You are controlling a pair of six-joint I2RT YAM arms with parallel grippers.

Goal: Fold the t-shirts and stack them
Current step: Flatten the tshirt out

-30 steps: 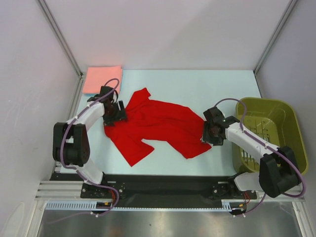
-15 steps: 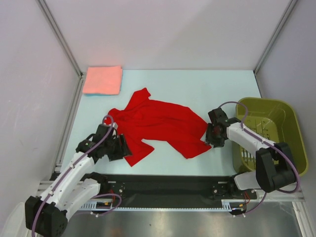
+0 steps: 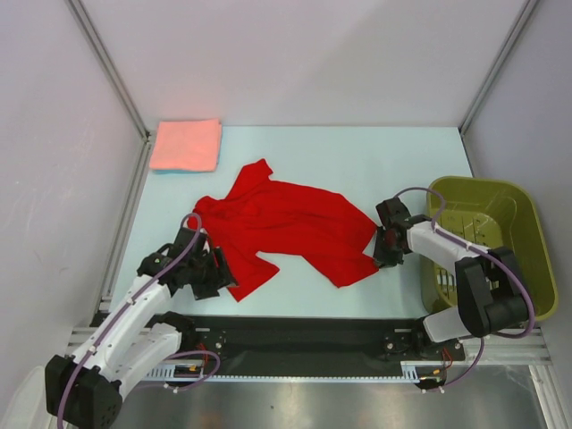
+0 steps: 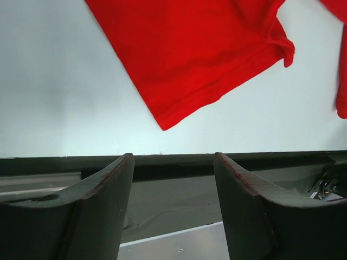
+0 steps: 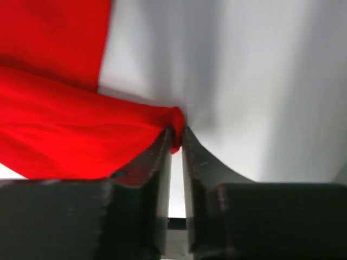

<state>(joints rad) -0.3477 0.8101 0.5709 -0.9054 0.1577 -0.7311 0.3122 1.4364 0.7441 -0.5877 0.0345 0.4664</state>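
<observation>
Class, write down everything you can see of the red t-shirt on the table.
The red t-shirt is plain, bright, soft-looking cloth with short sleeves. It lies unfolded and wrinkled, spread slantwise across the middle of the pale table. One sleeve points to the far side, and a hemmed flap points to the near left. The right gripper is shut on a bunched fold at its right edge. The left gripper is open just short of the near-left flap, not touching it.
</observation>
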